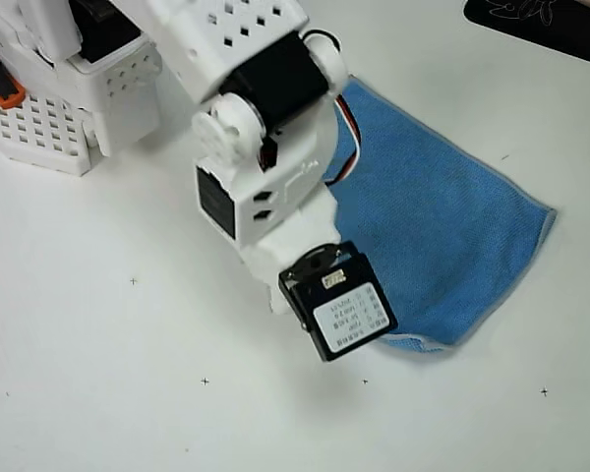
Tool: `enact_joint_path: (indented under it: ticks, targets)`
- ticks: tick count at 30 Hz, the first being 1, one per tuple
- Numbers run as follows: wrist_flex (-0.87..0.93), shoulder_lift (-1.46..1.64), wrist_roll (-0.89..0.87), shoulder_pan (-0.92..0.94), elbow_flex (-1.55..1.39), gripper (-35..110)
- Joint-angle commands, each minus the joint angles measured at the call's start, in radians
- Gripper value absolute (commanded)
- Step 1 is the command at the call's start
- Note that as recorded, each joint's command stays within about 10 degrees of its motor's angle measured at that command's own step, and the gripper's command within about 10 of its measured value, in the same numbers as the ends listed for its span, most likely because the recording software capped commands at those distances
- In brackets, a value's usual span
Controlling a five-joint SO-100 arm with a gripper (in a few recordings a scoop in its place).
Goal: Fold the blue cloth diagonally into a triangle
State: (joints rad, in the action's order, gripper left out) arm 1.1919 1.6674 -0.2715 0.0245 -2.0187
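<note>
Lying on a white table point(98, 413), the blue cloth point(442, 236) spreads right of centre in the overhead view, its pale grey edge running along the lower right side. A white robot arm point(265, 147) reaches over the cloth's left part. Its gripper point(339, 315) is partly hidden beneath a black motor, so whether it is open or holding anything cannot be told.

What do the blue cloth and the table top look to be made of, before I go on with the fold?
The blue cloth: soft woven fabric, probably microfibre, matte with a fine nap, a pale stitched edge and limp folds. The table: smooth, hard, white, likely laminate or painted board, with a faint sheen and small printed cross marks.
</note>
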Motion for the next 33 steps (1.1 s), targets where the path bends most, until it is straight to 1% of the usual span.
enact_joint_path:
  ticks: [1, 7, 11, 14, 18, 21, 33]
  targets:
    - [0.109, -0.061, -0.044, -0.009, 0.173, 30]
    - [0.123, -0.052, -0.021, 0.037, 0.221, 30]
    - [0.178, -0.092, 0.011, 0.063, 0.314, 30]
    - [0.187, -0.098, 0.044, 0.098, 0.345, 30]
    - [0.219, -0.138, 0.043, 0.100, 0.411, 30]
    - [0.225, -0.152, 0.025, 0.097, 0.417, 30]
    - [0.219, -0.233, -0.117, -0.029, 0.485, 30]
